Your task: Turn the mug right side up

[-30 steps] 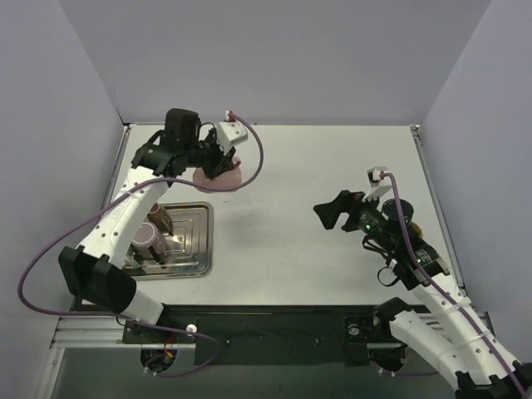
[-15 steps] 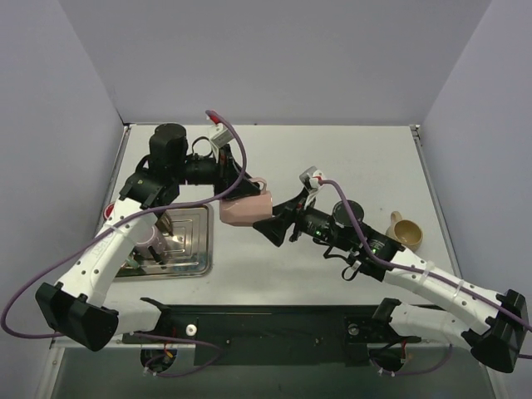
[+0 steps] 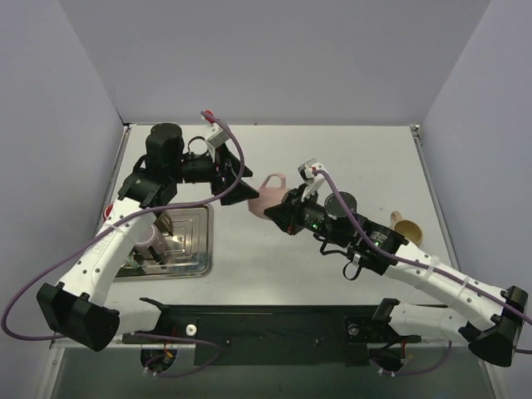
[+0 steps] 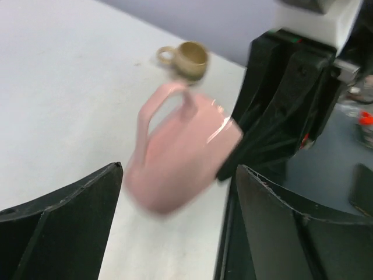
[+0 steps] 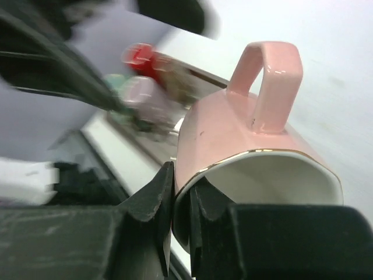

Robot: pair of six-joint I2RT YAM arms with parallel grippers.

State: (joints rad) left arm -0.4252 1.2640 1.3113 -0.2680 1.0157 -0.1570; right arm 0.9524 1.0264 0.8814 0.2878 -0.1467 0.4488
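This is a robotics lab test cell, not a home or a kitchen. Plain lavender-grey partition walls (image 3: 274, 58) box in a pale grey surface (image 3: 349, 158) on three sides. Two white-and-black jointed robot arms, one on the left (image 3: 116, 237) and one on the right (image 3: 432, 278), rise from a black mounting rail (image 3: 274, 320) along the near edge. Loose purple cables (image 3: 50, 264) trail from the arms. A shallow steel tray (image 3: 195, 241) sits on the surface beside the left arm.
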